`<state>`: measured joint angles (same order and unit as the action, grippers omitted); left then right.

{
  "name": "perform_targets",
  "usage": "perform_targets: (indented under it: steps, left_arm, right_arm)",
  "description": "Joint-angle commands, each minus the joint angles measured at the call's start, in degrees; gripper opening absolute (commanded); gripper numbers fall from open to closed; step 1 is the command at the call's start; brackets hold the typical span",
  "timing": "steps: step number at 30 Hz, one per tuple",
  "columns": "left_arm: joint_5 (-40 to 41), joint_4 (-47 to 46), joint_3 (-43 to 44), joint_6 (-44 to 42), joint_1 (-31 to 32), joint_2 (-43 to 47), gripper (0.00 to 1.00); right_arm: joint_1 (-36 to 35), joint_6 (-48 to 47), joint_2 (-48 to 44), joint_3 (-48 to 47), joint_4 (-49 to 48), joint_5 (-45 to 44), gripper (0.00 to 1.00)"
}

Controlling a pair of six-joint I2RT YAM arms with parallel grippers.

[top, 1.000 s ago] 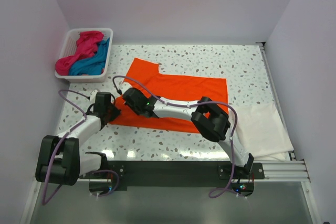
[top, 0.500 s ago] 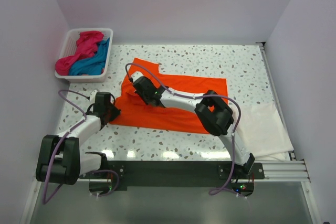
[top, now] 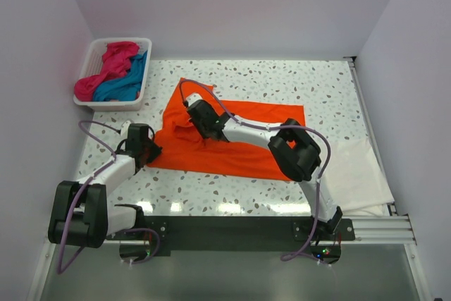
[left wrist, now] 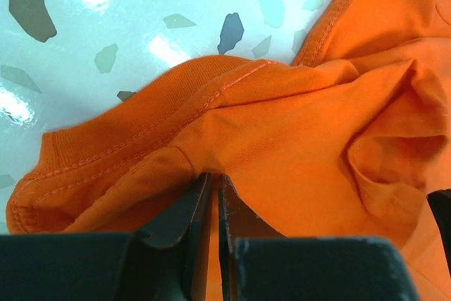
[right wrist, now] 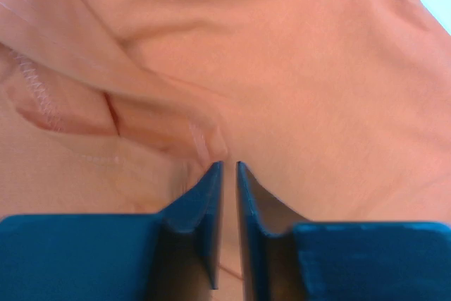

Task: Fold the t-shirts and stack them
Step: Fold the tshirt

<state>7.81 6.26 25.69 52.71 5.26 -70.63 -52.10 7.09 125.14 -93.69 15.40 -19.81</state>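
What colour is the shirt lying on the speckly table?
The soft cloth t-shirt is bright orange, seen best in the top external view.

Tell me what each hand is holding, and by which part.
Left hand pinches the orange t-shirt at its stitched near-left edge; right hand holds nothing, its fingers slightly apart over the shirt.

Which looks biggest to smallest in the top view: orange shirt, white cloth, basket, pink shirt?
1. orange shirt, clearly largest.
2. white cloth and basket: about alike, so not ranked.
3. pink shirt, bunched inside the basket, smallest.
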Motion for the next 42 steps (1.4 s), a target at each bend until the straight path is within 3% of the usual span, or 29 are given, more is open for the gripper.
perform_targets:
  steps: [1,3,6,11,29,32,36,42]
  left_arm:
    - [-0.3,-1.5,0.4,-1.5,-0.5,-0.5,0.14]
    - [-0.3,-1.5,0.3,-1.5,-0.5,-0.5,0.14]
    - [-0.4,-1.6,0.4,-1.6,-0.5,-0.5,0.14]
    - [-0.4,-1.7,0.6,-1.6,-0.5,-0.5,0.14]
    - [-0.3,-1.5,1.5,-1.9,-0.5,-1.2,0.14]
    - [-0.3,-1.7,1.6,-1.8,-0.5,-1.2,0.15]
    - [-0.2,-1.6,1.7,-1.9,-0.6,-1.3,0.15]
    - [0.2,-1.3,1.9,-2.0,-0.5,-1.4,0.15]
  right_arm:
    - [0.8,1.9,-5.0,1.4,-2.6,0.0,0.24]
    - [0.9,2.7,-7.4,3.6,-4.2,0.1,0.37]
    - [0.9,3.4,-10.8,6.2,-6.1,0.3,0.41]
    - [0.4,3.4,-13.3,8.2,-8.5,5.6,0.4]
    - [-1.3,1.8,-1.0,-1.2,-1.9,7.9,0.36]
    - [-1.3,2.0,-1.3,-0.4,-2.1,6.5,0.34]
    - [-1.3,2.7,-2.1,1.3,-3.2,5.7,0.17]
    - [-0.6,6.3,-5.4,6.2,-4.8,1.6,0.03]
